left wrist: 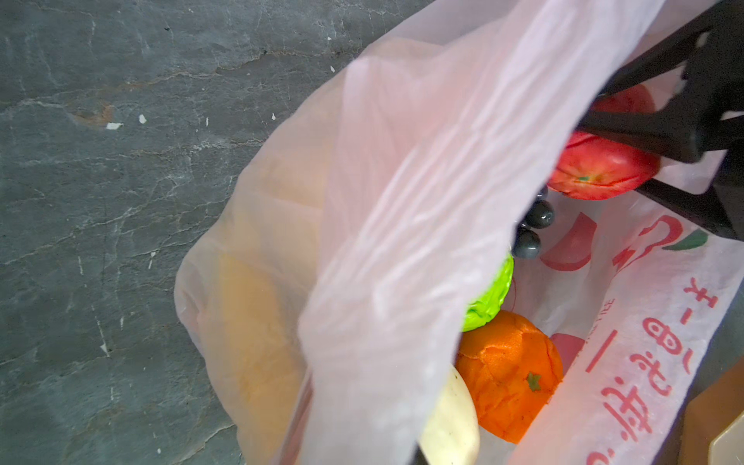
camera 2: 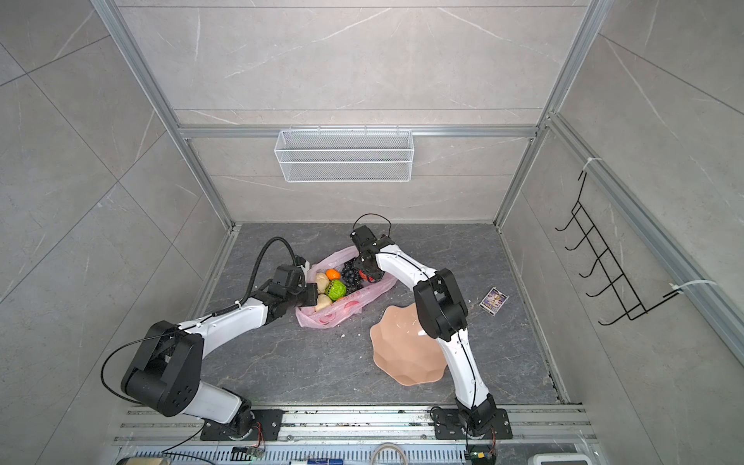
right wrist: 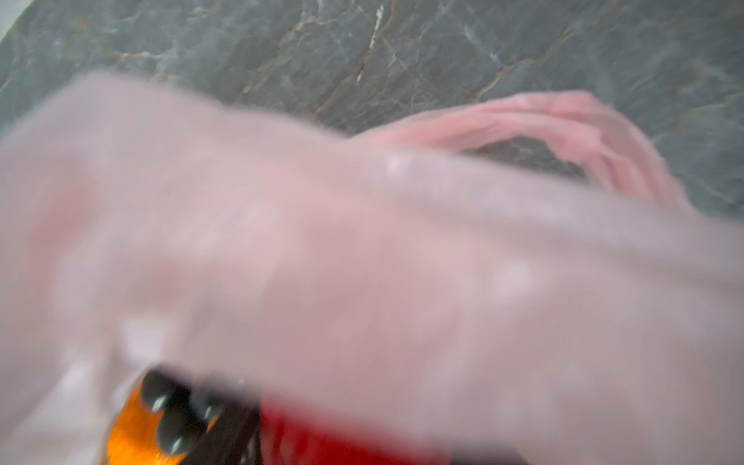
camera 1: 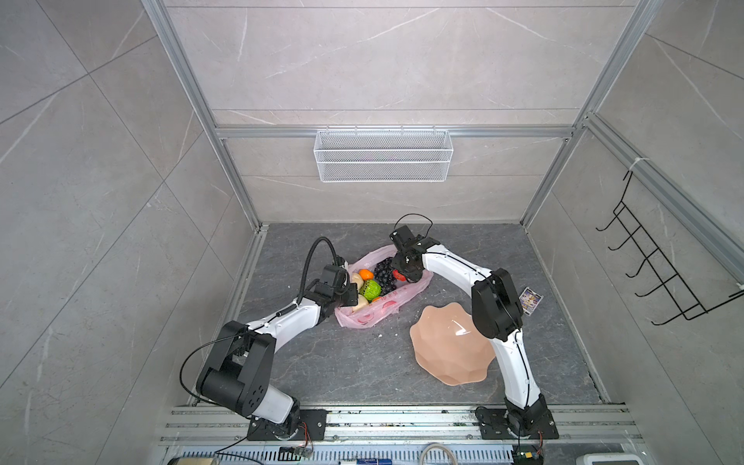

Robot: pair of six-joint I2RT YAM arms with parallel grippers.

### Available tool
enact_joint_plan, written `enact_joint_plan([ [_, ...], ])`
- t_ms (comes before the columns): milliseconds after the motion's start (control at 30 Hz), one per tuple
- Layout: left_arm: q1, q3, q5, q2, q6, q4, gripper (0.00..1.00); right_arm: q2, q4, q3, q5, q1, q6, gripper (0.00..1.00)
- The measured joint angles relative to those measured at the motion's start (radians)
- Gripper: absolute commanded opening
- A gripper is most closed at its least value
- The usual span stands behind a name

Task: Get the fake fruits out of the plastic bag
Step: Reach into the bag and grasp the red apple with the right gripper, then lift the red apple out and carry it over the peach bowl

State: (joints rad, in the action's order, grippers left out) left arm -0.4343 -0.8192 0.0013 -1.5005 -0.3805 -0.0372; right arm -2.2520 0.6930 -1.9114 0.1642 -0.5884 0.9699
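The plastic bag (camera 1: 378,310) lies open on the dark floor in both top views. In it show dark grapes (camera 1: 384,273), a bumpy green fruit (camera 1: 370,289), an orange (camera 1: 365,274), two beige lumps (camera 1: 356,279) and a red apple (left wrist: 600,169). My left gripper (camera 1: 354,296) is shut on the bag's near-left rim, and the pink film (left wrist: 402,241) covers its jaws in the left wrist view. My right gripper (camera 1: 404,275) reaches into the bag's far end. Its black fingers (left wrist: 652,135) stand open on either side of the apple. A second orange (left wrist: 507,374) lies deeper in.
A peach wavy-edged dish (camera 1: 447,346) sits to the right of the bag, partly under my right arm. A small printed card (camera 1: 530,300) lies further right. On the back wall hangs a white wire basket (camera 1: 382,155), and on the right wall a black hook rack (camera 1: 660,257).
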Motion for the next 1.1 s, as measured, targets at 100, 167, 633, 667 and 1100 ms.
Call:
enact_joint_plan([
  [100, 0.000, 0.000, 0.000, 0.000, 0.000, 0.000, 0.00, 0.052, -0.025, 0.046, 0.023, -0.020, -0.027, 0.61],
  [167, 0.000, 0.000, 0.000, 0.000, 0.000, 0.000, 0.00, 0.090, -0.060, 0.097, 0.026, -0.029, -0.050, 0.61],
  [633, 0.000, 0.000, -0.003, 0.000, 0.004, 0.000, 0.00, 0.469, -0.370, 0.564, 0.051, -0.132, -0.298, 0.58],
  [667, 0.000, 0.000, -0.004, 0.000, 0.005, 0.000, 0.00, 0.520, -0.401, 0.609, 0.066, -0.146, -0.319, 0.58],
  [1100, 0.000, 0.000, -0.021, -0.009, 0.007, 0.000, 0.00, 1.016, -0.729, 1.333, 0.366, -0.327, -0.447, 0.58],
])
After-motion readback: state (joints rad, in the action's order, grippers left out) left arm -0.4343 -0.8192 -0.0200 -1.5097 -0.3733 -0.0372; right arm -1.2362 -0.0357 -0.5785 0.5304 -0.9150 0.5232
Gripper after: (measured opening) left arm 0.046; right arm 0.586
